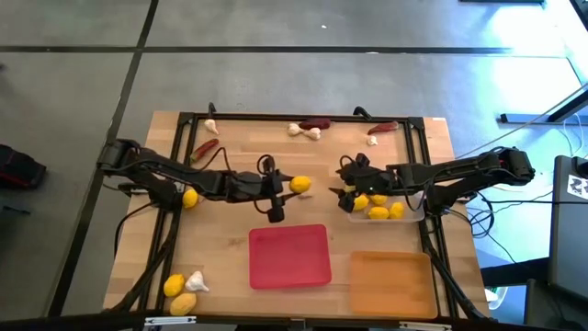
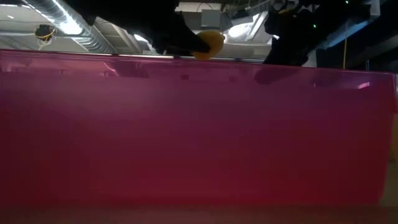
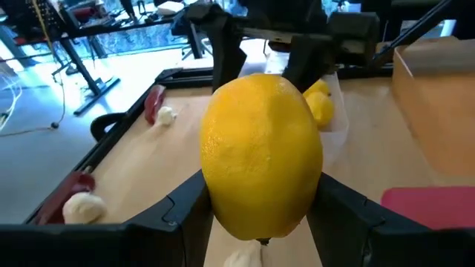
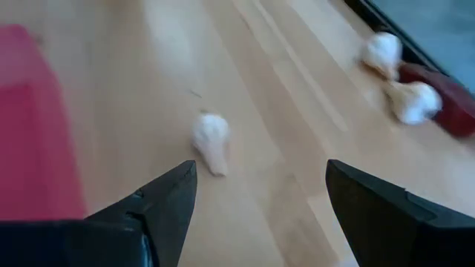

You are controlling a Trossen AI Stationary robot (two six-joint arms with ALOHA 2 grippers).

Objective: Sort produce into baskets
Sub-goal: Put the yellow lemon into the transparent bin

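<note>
The left pincer [image 1: 292, 187] is clamped on a lemon [image 3: 261, 154], one finger [image 3: 178, 215] on each side of it, held clear of the surface [image 1: 230, 248]. Just below that pincer, toward the near edge, lies the red tray [image 1: 289, 256], which fills the low view as a red wall [image 2: 199, 137] with the lemon [image 2: 209, 43] showing above its rim. Beside the red tray, farther toward the right arm, sits the orange tray [image 1: 390, 283].

The right pincer [image 1: 344, 195] stands wide with nothing between its fingers [image 4: 159, 200], facing the left pincer across a short gap. Ahead of it on the bare wood lies one garlic bulb [image 4: 211, 141]. Just behind it is the clear tray [image 1: 418, 217], holding four lemons [image 1: 378, 211].

Beyond both pincers, along the far edge, lie two garlic bulbs [image 1: 304, 131] touching a chili [image 1: 316, 122], another chili [image 1: 383, 127] with a garlic bulb [image 1: 372, 140] beside it, and a garlic bulb [image 1: 211, 126] toward the far left corner. Behind the left pincer, by the left arm, are a chili [image 1: 204, 149] and a lemon [image 1: 189, 198]. At the near left corner, well apart from both pincers, a lemon, a potato and a garlic bulb [image 1: 197, 281] sit together.
</note>
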